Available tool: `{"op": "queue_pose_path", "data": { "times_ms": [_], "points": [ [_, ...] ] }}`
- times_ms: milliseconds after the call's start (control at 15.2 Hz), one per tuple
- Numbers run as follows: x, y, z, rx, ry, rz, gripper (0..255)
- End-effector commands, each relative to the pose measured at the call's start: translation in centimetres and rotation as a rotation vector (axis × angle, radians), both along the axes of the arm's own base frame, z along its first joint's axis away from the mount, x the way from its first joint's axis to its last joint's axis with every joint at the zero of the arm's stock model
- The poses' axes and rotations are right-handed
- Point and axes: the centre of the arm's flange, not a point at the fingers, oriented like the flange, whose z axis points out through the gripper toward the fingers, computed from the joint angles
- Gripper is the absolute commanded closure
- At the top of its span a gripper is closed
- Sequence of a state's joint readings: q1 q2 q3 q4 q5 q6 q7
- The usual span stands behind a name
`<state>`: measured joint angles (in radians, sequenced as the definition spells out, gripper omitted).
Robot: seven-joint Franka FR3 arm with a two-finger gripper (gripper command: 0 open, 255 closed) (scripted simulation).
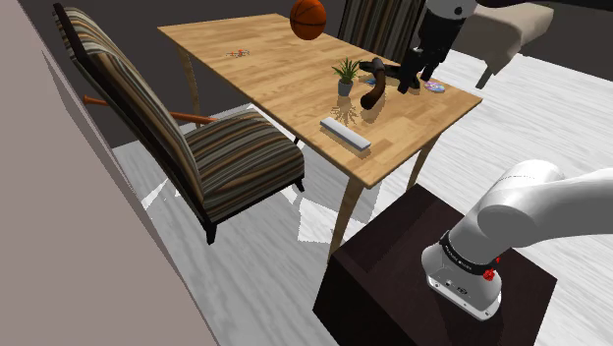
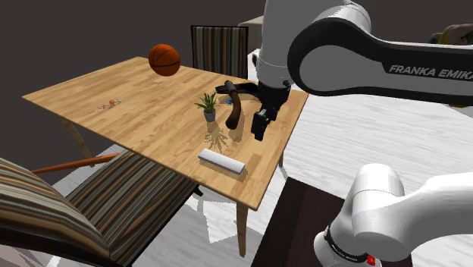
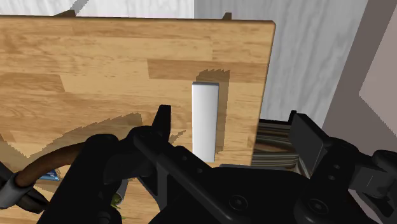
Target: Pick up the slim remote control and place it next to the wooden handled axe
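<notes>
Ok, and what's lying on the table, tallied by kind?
Orange ball: 1
Small potted plant: 1
Axe with brown handle: 1
Pale slim remote: 1
Small reddish item, too small to identify: 1
Small bluish disc: 1
Small blue item by the axe: 1
Total: 7

The table point(image 1: 265, 69) is viewed from high up in the shoulder view, from beside and behind the stand point(image 1: 383, 265), facing down across it. In the second exterior view it is faced from nearly the same side, but lower and nearer, under the arm point(image 2: 341, 45). In the wrist view one table corner is looked down on closely. The remote point(image 1: 346, 133) is shared by all three.
</notes>
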<state>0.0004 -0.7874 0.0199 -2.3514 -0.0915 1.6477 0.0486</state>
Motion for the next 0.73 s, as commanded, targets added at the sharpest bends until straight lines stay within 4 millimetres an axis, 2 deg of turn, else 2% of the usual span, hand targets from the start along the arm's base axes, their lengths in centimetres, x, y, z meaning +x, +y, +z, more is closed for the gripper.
{"op": "queue_pose_path", "data": {
  "times_ms": [0, 660],
  "points": [
    [0.0, 0.0, 0.0, 0.000, 0.000, 0.000, 0],
    [9.0, -2.7, -9.8, 0.049, 0.031, 0.024, 0]
  ]
}}
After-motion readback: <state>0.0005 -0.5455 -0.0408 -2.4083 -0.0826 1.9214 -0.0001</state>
